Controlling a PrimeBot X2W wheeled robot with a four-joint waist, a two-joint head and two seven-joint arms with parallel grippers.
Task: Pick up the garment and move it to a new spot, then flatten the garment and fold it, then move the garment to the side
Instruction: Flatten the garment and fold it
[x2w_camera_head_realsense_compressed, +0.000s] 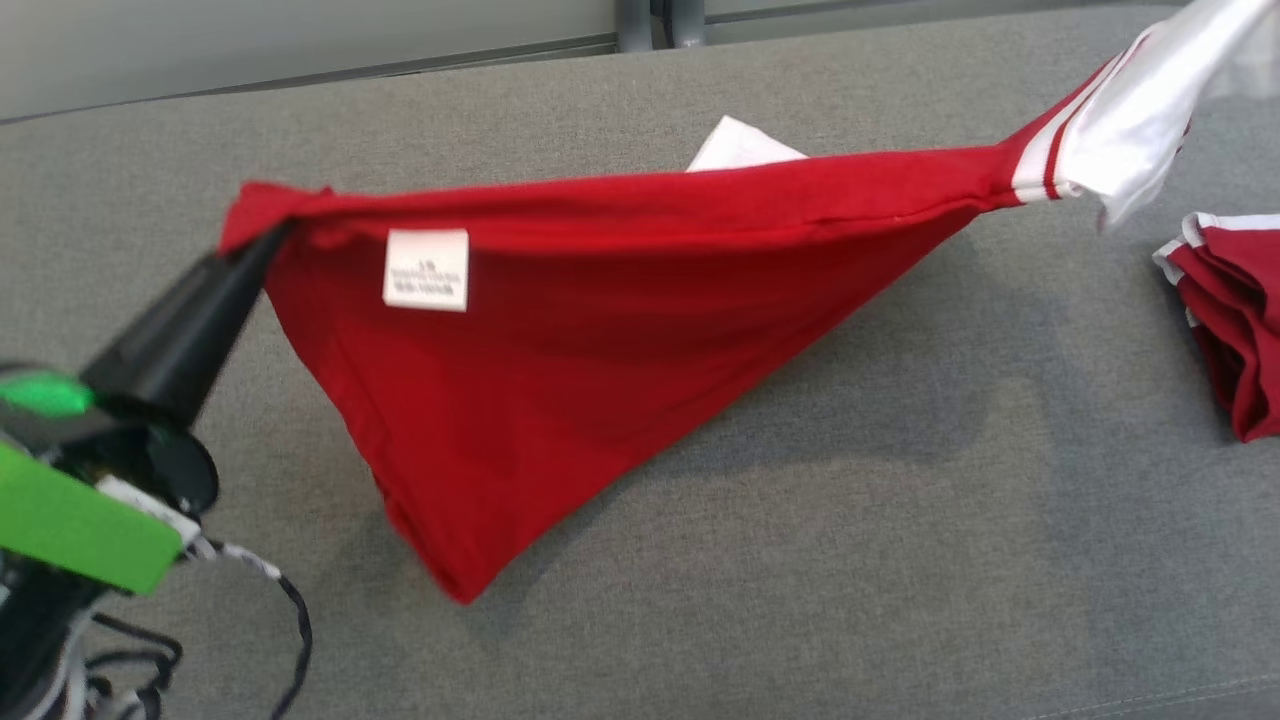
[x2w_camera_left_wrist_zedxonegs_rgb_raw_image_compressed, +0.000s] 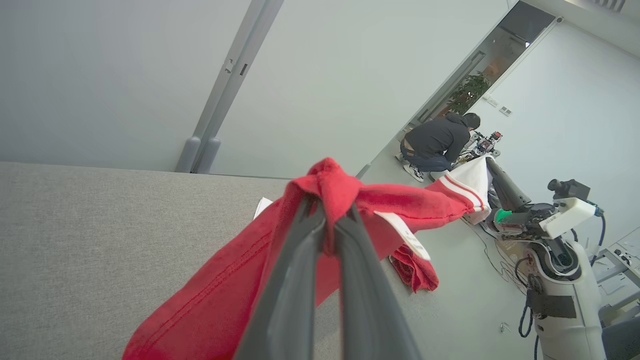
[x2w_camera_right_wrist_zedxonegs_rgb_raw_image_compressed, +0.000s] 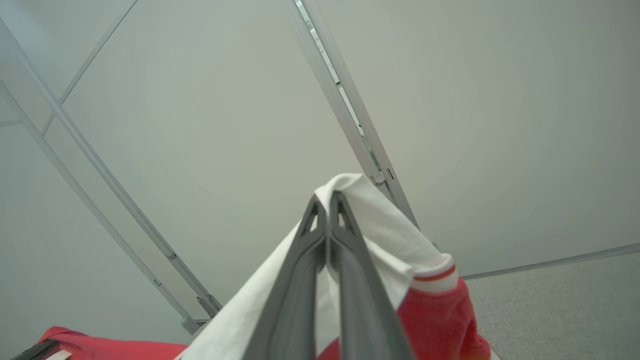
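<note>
**Left gripper** (x2w_camera_left_wrist_zedxonegs_rgb_raw_image_compressed: 327, 210): the two dark fingers are pressed together, clamped on a bunched red corner of the garment (x2w_camera_head_realsense_compressed: 600, 330) at the left of the scene. A green-marked wrist housing (x2w_camera_head_realsense_compressed: 70, 520) and a loose black cable (x2w_camera_head_realsense_compressed: 295, 620) lie behind the fingers, at the near left.

**Right gripper** (x2w_camera_right_wrist_zedxonegs_rgb_raw_image_compressed: 327, 200): the fingers are closed tip to tip, pinching the garment's white end (x2w_camera_right_wrist_zedxonegs_rgb_raw_image_compressed: 385, 225), just beyond a white band with a red stripe, at the far right.

**Garment:** red cloth drawn taut along its upper edge between the two grippers and raised off the surface. The rest hangs below that edge as a triangle whose lowest point is near and left of centre. Whether that point touches the surface cannot be told. A white label (x2w_camera_head_realsense_compressed: 426, 270) sits on the red cloth close to the left grip. A white corner (x2w_camera_head_realsense_compressed: 740, 148) shows behind the taut edge.

**Surface:** a grey woven fabric top (x2w_camera_head_realsense_compressed: 900, 520). A second red garment (x2w_camera_head_realsense_compressed: 1235, 320) with white trim lies crumpled at the right edge, well apart from the hanging cloth.

**Room:** a pale wall (x2w_camera_left_wrist_zedxonegs_rgb_raw_image_compressed: 100, 75) with a grey metal post (x2w_camera_left_wrist_zedxonegs_rgb_raw_image_compressed: 200, 150) rises beyond the far edge. In the left wrist view a person (x2w_camera_left_wrist_zedxonegs_rgb_raw_image_compressed: 440, 145) crouches on the floor in the distance, near a potted plant (x2w_camera_left_wrist_zedxonegs_rgb_raw_image_compressed: 467, 92).
</note>
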